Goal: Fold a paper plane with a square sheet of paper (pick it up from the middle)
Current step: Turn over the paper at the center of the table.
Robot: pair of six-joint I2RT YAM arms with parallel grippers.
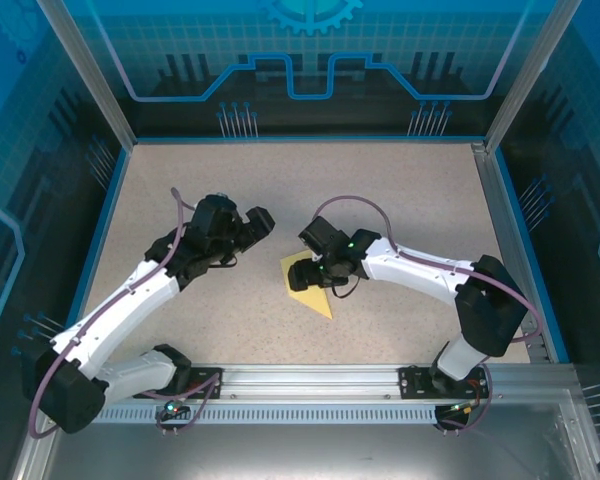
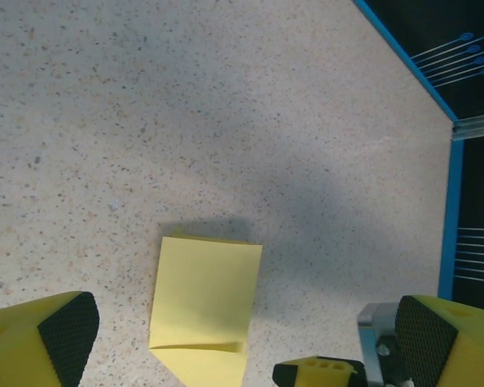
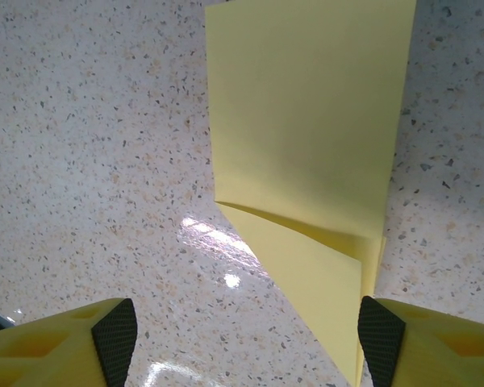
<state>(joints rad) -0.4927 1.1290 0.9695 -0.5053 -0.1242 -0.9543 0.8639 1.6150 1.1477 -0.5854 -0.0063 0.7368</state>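
Observation:
The yellow sheet of paper (image 1: 311,288) lies flat near the table's middle, folded into a narrower strip with one end creased to a slanted point. My right gripper (image 1: 318,268) hovers right over it, open. In the right wrist view the paper (image 3: 306,121) runs between the black pads (image 3: 117,334), its slanted flap reaching the right pad. My left gripper (image 1: 263,222) hangs open to the paper's left, holding nothing. The left wrist view has the paper (image 2: 206,298) low between the gripper's pads (image 2: 68,326), with a yellow finger of the right gripper (image 2: 319,372) beside it.
The speckled tabletop (image 1: 400,190) is bare around the paper. Blue-edged walls (image 1: 115,190) and aluminium posts enclose it; a corner of the edge (image 2: 450,129) appears in the left wrist view. A metal rail (image 1: 310,378) runs along the near side.

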